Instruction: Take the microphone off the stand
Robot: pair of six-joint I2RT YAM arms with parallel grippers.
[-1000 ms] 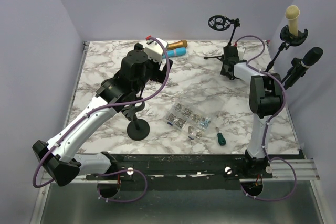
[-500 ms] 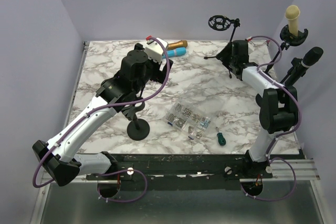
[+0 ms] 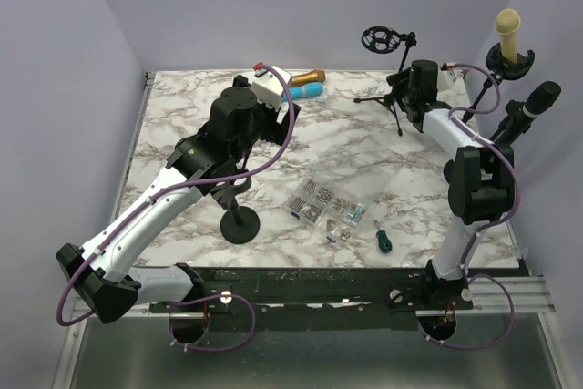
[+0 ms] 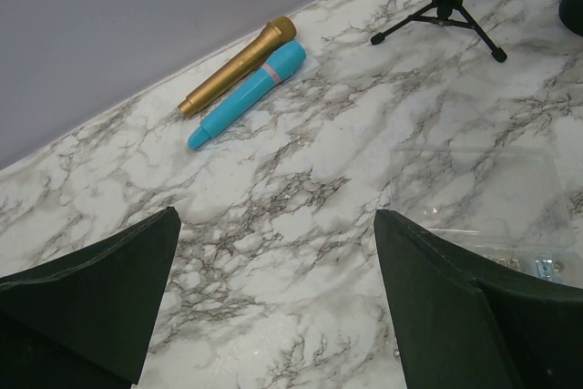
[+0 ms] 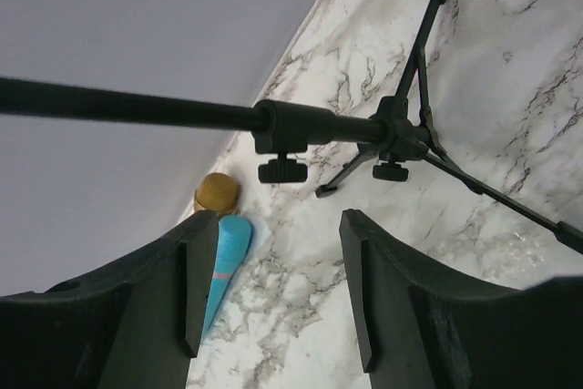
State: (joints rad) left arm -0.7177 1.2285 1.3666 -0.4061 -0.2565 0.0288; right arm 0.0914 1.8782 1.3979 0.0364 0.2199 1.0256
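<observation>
Top external view: the table (image 3: 182,125) has a glossy white-and-grey marble pattern. At the far right a cream mic (image 3: 507,29), smooth with a rounded head, stands upright in a black ring holder (image 3: 525,62). Just nearer, a matte black mic (image 3: 542,97) sits tilted in a clip (image 3: 517,117) on a thin black stand. Both mics are seated in their holders, off the table's right edge.

A black tripod (image 3: 398,102) stands at the far right of the table, its pole topped by a round spoked mount (image 3: 378,39). The right gripper (image 5: 278,220) is at that pole. The right wrist view shows its fingers apart, with the pole crossing just beyond the tips and not gripped. The left gripper (image 4: 276,225) hangs over the far centre, fingers wide apart and holding nothing.

A gold mic (image 3: 305,76) and a blue mic (image 3: 308,90), both slim cylinders, lie side by side at the far edge. A round-base stand (image 3: 241,225) stands near, left of centre. A clear plastic box (image 3: 321,202) near centre holds small metal parts. A green-handled screwdriver (image 3: 383,240) lies to its right.
</observation>
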